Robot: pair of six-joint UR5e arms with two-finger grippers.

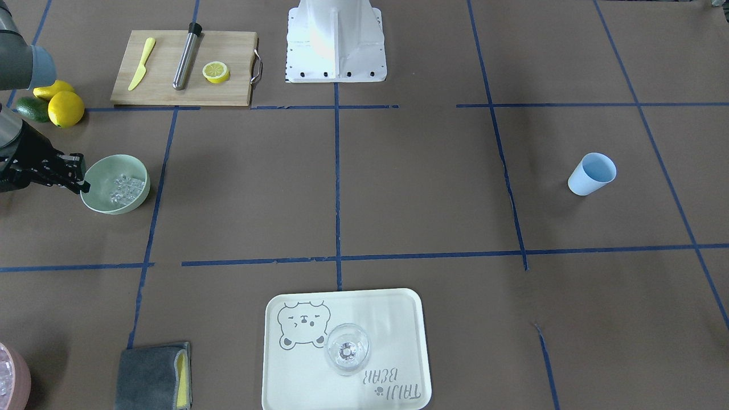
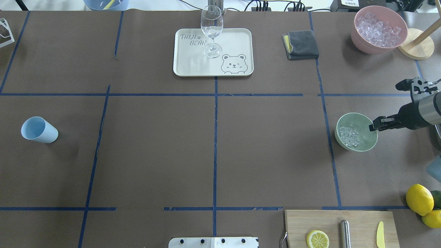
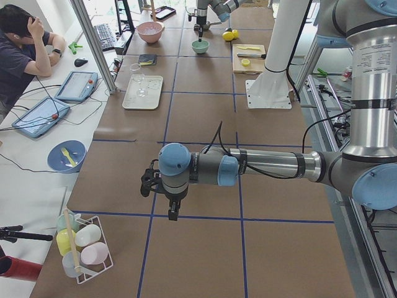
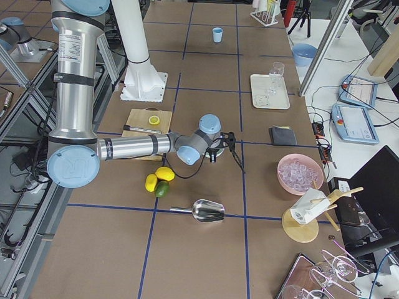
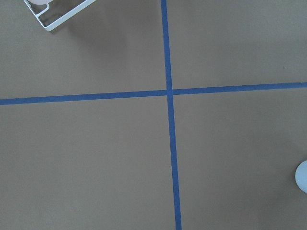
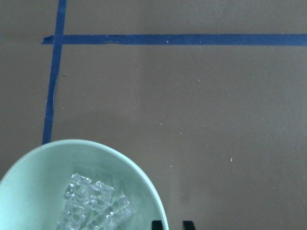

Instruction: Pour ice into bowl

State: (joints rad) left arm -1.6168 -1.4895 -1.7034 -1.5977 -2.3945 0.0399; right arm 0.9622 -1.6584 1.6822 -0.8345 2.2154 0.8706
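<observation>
Ice [image 2: 348, 135] already in bowl [image 2: 359, 121]; right claw [image 2: 371, 126] straddles rim, can't tell if clamped; left claw [image 3: 172, 215] empty, but whether it's open is unreadable too; lift straight up, don't tip bowl.

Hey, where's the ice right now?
In the overhead view the ice lies inside the green bowl at the right side, with the right gripper at the bowl's rim.

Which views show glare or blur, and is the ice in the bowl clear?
Front-facing view: strong glare on the white robot base, ice legible in the bowl. Right wrist view: ice sharp, bowl cut by the frame's bottom edge. Left side view: bowl too small to show ice.
</observation>
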